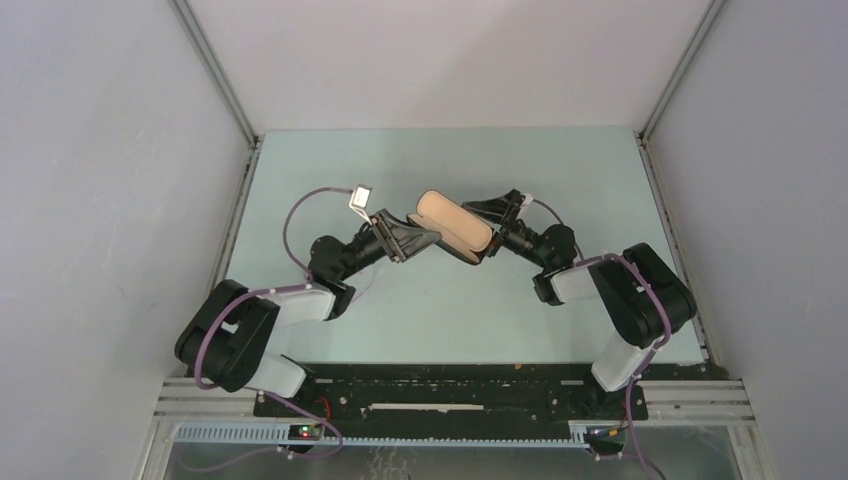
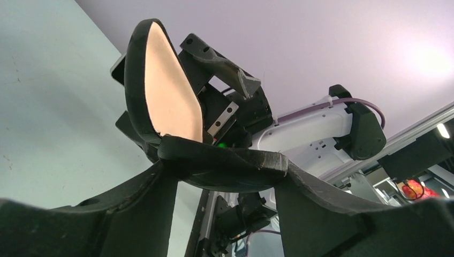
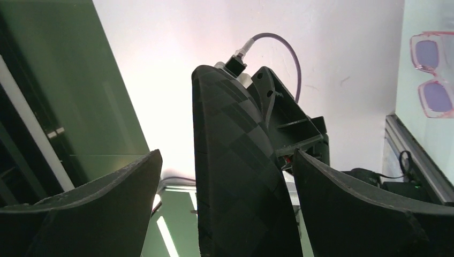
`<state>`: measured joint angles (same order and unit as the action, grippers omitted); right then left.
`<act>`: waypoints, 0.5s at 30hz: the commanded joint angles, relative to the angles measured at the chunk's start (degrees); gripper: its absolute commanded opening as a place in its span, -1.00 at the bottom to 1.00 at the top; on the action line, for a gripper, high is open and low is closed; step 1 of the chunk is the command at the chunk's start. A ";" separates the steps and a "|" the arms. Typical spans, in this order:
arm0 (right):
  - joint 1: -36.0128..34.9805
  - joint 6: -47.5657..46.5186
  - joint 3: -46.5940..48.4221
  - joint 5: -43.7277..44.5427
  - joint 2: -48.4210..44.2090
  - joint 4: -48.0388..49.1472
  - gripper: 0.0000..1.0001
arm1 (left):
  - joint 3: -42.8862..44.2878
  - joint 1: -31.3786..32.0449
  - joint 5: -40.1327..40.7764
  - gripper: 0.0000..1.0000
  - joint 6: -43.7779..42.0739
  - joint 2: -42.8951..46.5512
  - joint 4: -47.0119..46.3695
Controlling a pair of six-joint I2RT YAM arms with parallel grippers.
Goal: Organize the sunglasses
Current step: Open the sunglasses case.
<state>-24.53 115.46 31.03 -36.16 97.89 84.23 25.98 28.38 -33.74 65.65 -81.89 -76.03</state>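
Note:
A black case with tan lining (image 1: 455, 225) is held open above the middle of the table. My left gripper (image 1: 415, 238) is shut on one half of it. In the left wrist view that black half (image 2: 251, 160) is clamped between both fingers and the tan-lined half (image 2: 168, 96) stands up behind. My right gripper (image 1: 497, 214) is at the case's other side. It is open (image 3: 226, 155), straddling the black shell (image 3: 235, 176) with a gap at each finger. The sunglasses (image 3: 431, 75), pink-framed, lie on the table at the right wrist view's upper right. They barely show in the top view.
Grey walls (image 1: 120, 180) enclose the pale green table (image 1: 450, 310) on the left, back and right. A metal rail (image 1: 460, 385) carrying both arm bases runs along the near edge. The left arm's purple cable (image 1: 300, 215) loops above the table.

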 commanded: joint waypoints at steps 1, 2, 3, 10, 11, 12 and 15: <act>1.79 -9.05 0.32 -5.26 -4.36 -3.37 0.99 | 2.16 0.34 -2.93 -1.00 1.16 -0.38 0.03; 2.50 -11.82 0.83 -6.91 -5.50 -6.11 0.99 | 2.75 0.31 -3.59 -1.00 0.93 -0.87 1.11; 2.89 -15.11 1.18 -8.00 -7.05 -9.35 0.98 | 3.23 0.30 -4.25 -1.00 1.12 -1.55 1.73; 4.26 -51.80 9.10 -7.37 -24.23 -57.94 0.89 | 5.83 0.27 -6.40 -1.00 3.45 -4.36 1.23; 4.23 -56.96 10.70 -6.06 -26.15 -64.42 0.88 | 6.08 0.27 -6.49 -1.00 3.60 -4.68 1.24; 4.30 -60.59 11.96 -4.89 -27.45 -69.08 0.87 | 6.29 0.27 -6.70 -1.00 3.87 -5.01 1.22; 5.33 -66.00 13.70 -3.31 -29.92 -76.41 0.83 | 6.67 0.27 -6.96 -1.00 4.68 -5.67 0.54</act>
<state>-20.47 66.65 40.99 -41.63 72.38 27.20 30.24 28.84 -39.83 70.13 -86.39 -74.56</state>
